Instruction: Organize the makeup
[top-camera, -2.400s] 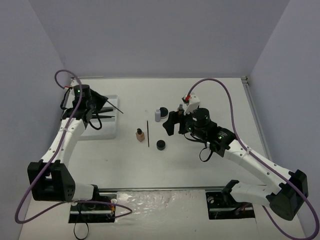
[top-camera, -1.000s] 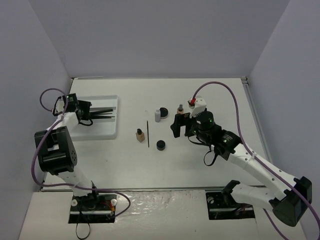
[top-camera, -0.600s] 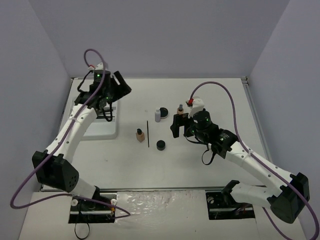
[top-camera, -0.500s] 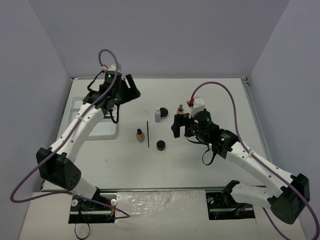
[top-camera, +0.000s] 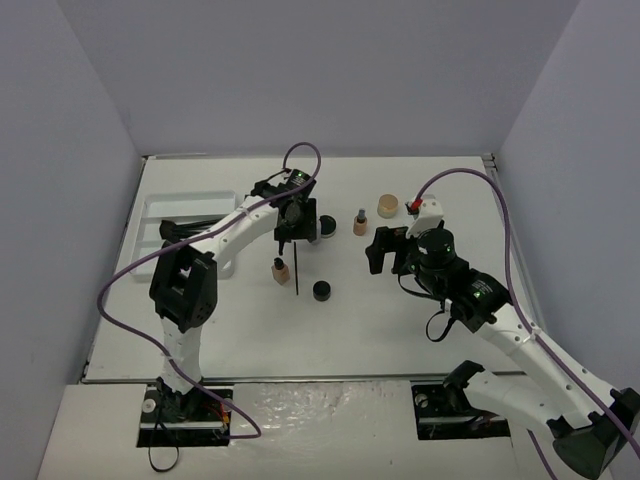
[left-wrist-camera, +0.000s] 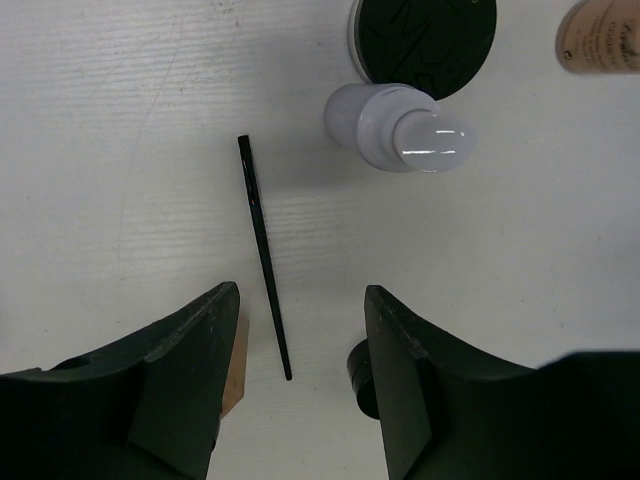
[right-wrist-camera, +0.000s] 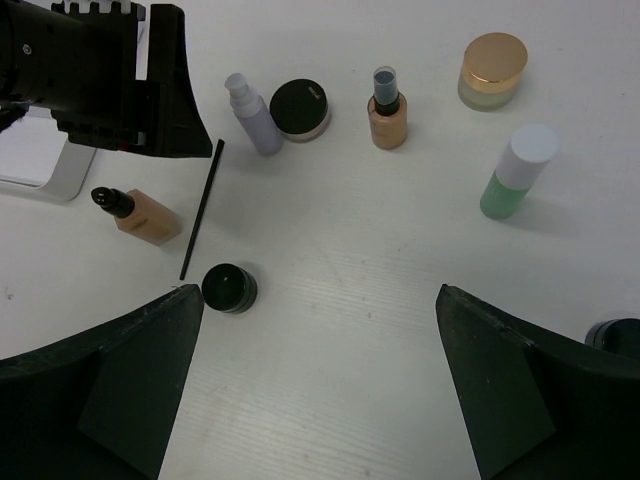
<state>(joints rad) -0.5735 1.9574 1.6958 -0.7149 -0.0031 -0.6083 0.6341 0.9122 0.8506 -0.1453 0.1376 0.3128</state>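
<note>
Right wrist view caught a green bottle (right-wrist-camera: 517, 170) at frame right, unseen from above; left gripper (left-wrist-camera: 300, 295) hung half-spread over the black pencil (left-wrist-camera: 265, 255), empty.

Left arm (top-camera: 235, 222) is stretched forward and bent toward centre; left gripper (left-wrist-camera: 300, 300) is pointed down at a tilt, its 2 fingers parted, empty. Right arm (top-camera: 520, 330) is extended forward-left; right gripper (right-wrist-camera: 318, 300) is spread fully wide, empty.
</note>
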